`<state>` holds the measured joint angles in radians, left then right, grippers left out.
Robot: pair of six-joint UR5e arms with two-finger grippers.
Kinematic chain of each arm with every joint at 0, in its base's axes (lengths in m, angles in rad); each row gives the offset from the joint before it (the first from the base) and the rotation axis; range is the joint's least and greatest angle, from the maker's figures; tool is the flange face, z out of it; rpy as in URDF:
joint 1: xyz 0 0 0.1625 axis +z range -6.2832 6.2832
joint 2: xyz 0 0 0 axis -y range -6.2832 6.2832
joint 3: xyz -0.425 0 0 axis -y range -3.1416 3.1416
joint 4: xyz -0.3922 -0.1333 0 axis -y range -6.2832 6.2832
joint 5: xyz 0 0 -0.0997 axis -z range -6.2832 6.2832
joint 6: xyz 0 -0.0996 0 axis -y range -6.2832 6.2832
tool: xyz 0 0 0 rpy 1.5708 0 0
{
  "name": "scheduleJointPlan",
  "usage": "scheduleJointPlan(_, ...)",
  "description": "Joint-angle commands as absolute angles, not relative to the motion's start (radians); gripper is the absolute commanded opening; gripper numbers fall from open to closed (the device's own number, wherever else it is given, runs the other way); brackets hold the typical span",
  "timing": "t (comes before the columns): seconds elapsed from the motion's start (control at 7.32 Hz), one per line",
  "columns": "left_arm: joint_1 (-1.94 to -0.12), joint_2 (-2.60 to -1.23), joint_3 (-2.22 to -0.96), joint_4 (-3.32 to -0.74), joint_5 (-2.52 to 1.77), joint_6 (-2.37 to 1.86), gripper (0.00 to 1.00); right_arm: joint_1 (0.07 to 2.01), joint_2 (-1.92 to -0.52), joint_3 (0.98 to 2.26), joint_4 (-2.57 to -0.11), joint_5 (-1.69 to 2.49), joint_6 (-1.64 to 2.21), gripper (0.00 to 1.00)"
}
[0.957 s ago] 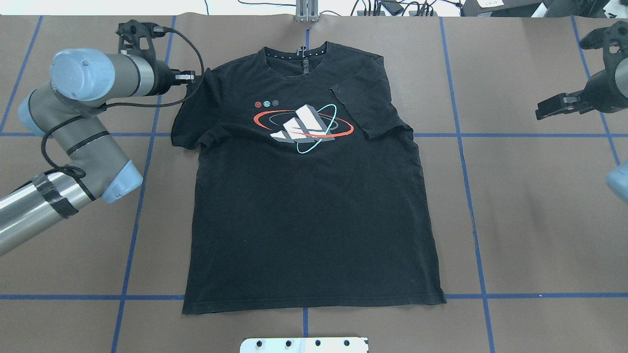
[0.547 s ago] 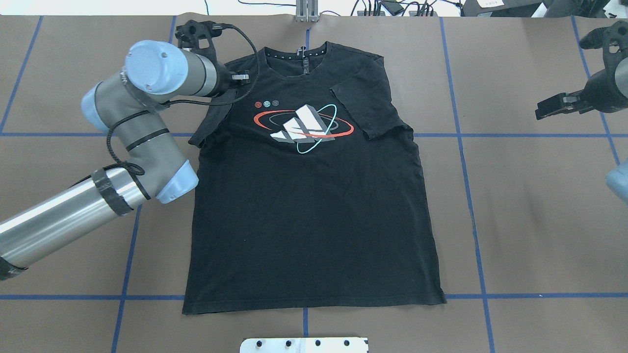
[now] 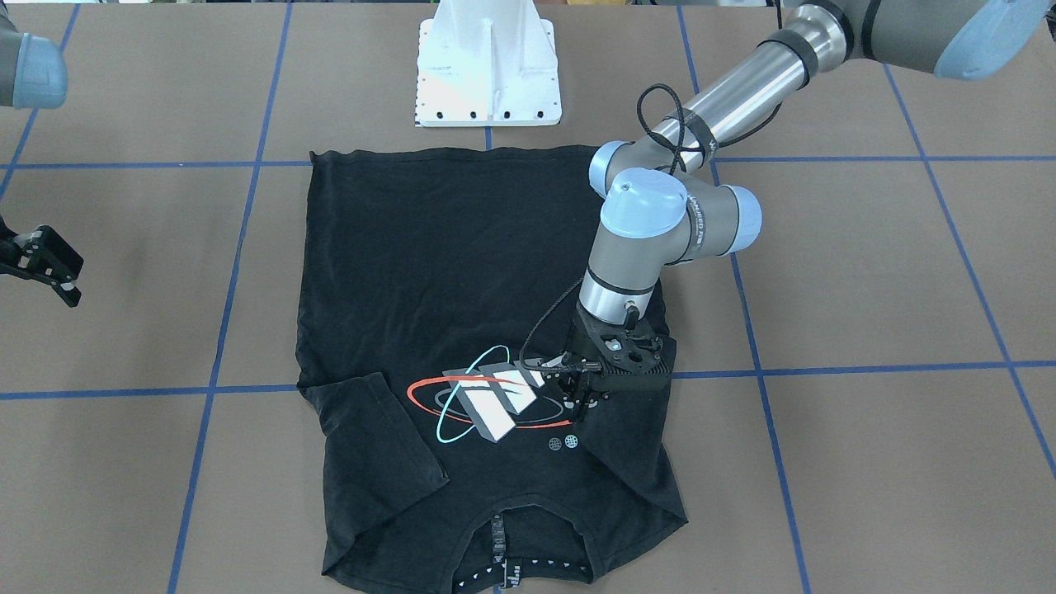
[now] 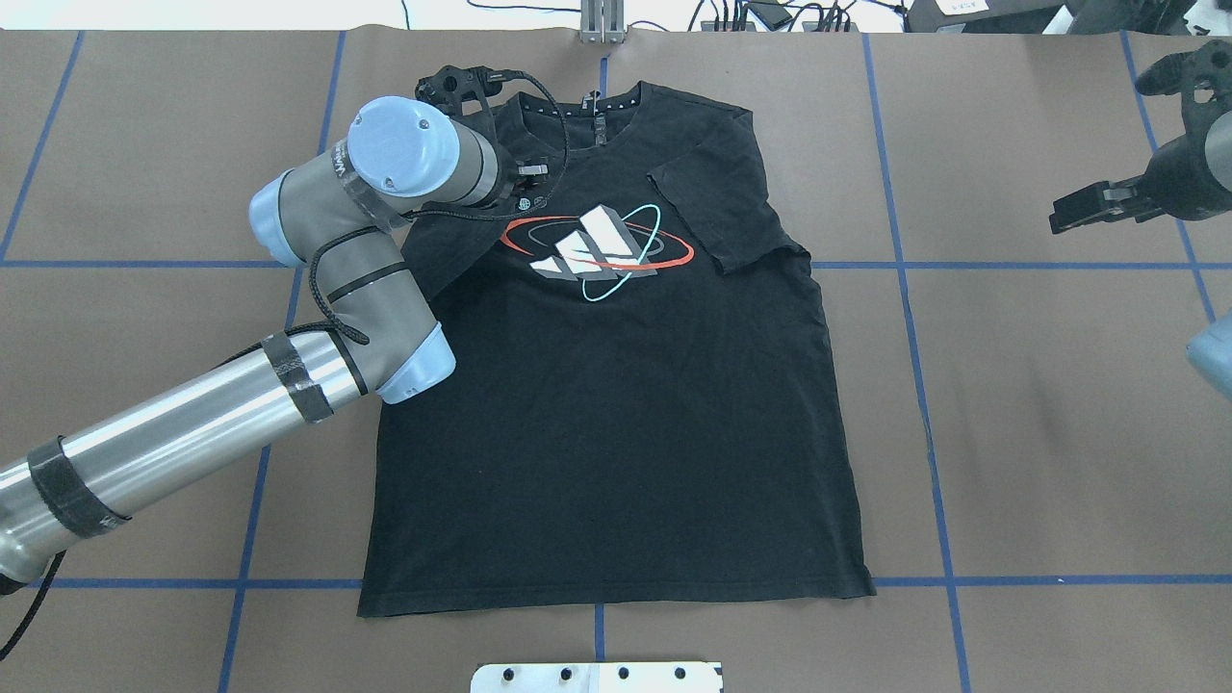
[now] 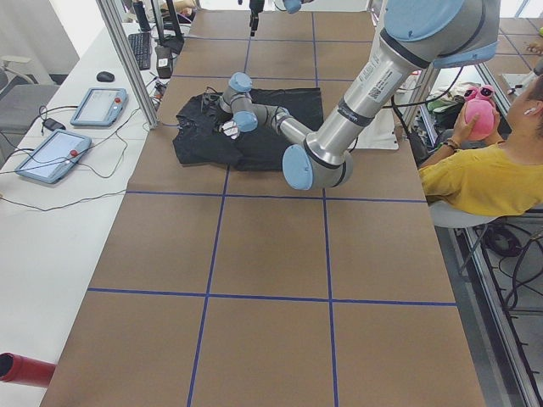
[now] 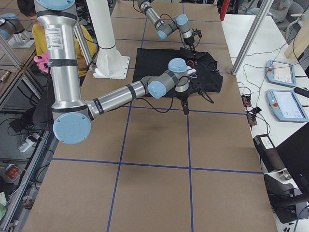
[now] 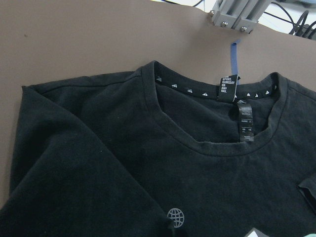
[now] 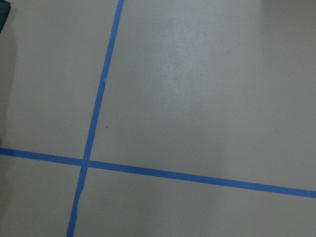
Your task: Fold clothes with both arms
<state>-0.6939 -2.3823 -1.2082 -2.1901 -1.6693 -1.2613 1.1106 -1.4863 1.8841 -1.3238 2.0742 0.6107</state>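
The black T-shirt point(image 4: 616, 433) lies flat on the brown table, graphic side up, collar at the far edge. Its right sleeve point(image 4: 722, 207) is folded inward onto the chest. My left gripper point(image 4: 527, 185) hangs over the chest just left of the graphic point(image 3: 495, 400), shut on the left sleeve, which is pulled in over the body. In the left wrist view the collar point(image 7: 232, 143) and shoulder fill the frame. My right gripper point(image 4: 1064, 217) hovers off the shirt at the right table edge, open and holding nothing; its wrist view shows only bare table.
Blue tape lines point(image 4: 919, 385) grid the table. The white base pedestal point(image 3: 487, 66) stands at the hem side. A metal post point(image 4: 602, 24) sits just past the collar. A person in yellow point(image 5: 488, 174) sits beside the table; tablets point(image 5: 51, 153) lie on a side bench.
My left gripper has travelled right from the table beside the shirt to over the chest, dragging the left sleeve inward with it. The right arm has not moved.
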Motion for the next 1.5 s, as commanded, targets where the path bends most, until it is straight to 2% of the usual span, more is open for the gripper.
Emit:
scheduleJointPlan(0.0, -0.704, -2.379, -1.253, -2.183, -1.672, -1.199, 1.0, 1.111, -1.482, 1.89, -1.324, 2.075, 0.627, 1.0)
scheduleJointPlan(0.14, -0.721, -2.347, -1.338, -2.171, -1.678, -1.119, 1.0, 1.109, -1.479, 1.914, -1.321, 2.075, 0.708, 1.0)
scheduleJointPlan(0.55, -0.71, -2.034, -1.813, -2.051, -1.724, -1.109, 1.0, 1.028, -1.541, 2.086, -1.321, 2.073, 0.966, 1.0)
scheduleJointPlan(0.68, -0.706, -1.957, -1.915, -2.051, -1.726, -1.12, 1.0, 0.984, -1.569, 2.153, -1.321, 2.069, 1.027, 1.0)
scheduleJointPlan(0.96, -0.648, -1.863, -2.0, -2.054, -1.753, -1.202, 1.0, 0.77, -1.629, 2.27, -1.322, 1.894, 1.202, 1.0)
scheduleJointPlan(1.37, -0.42, -1.758, -2.028, -2.063, -1.597, -1.349, 1.0, 0.466, -1.68, 2.33, -1.322, 1.613, 1.414, 1.0)
